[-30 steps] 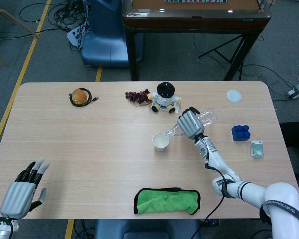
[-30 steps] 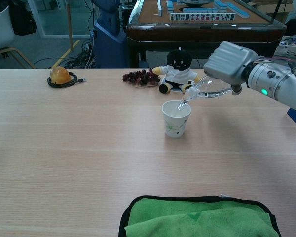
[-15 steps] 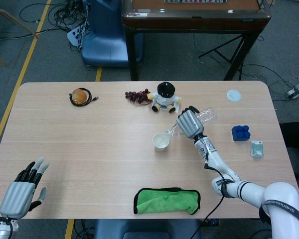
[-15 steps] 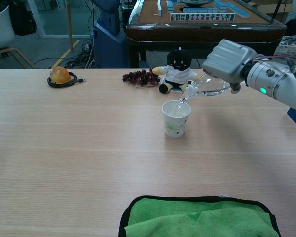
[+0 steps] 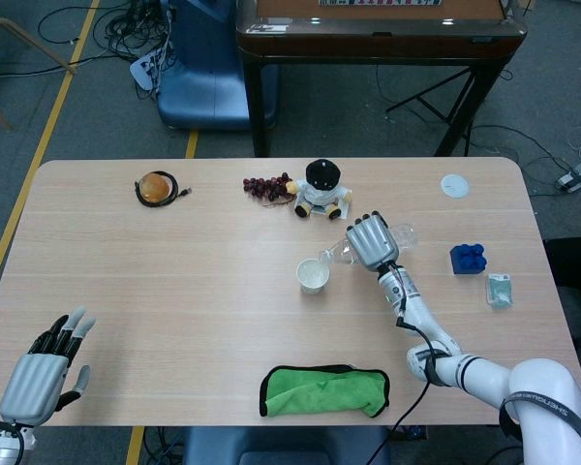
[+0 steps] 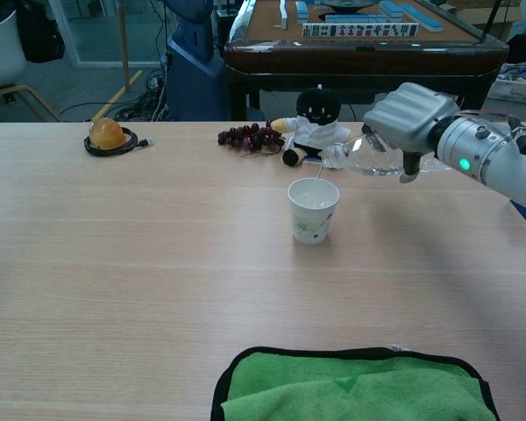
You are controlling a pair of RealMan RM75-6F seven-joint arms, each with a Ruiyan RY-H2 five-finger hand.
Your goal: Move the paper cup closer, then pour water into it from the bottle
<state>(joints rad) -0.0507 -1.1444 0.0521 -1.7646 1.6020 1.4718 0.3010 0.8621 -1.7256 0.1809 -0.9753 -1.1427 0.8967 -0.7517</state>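
Right hand (image 6: 410,121): fingers wrapped round the bottle (image 6: 368,160), holding it near level above the table (image 6: 114,263).
Bottle mouth: just beyond the fingers, beside the paper cup (image 6: 313,210) rim.
Paper cup: upright, to the side of the right hand.
Left hand (image 5: 41,373): fingers spread, holding nothing.

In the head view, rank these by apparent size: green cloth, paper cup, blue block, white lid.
Largest to smallest:
1. green cloth
2. blue block and paper cup, too alike to separate
3. white lid
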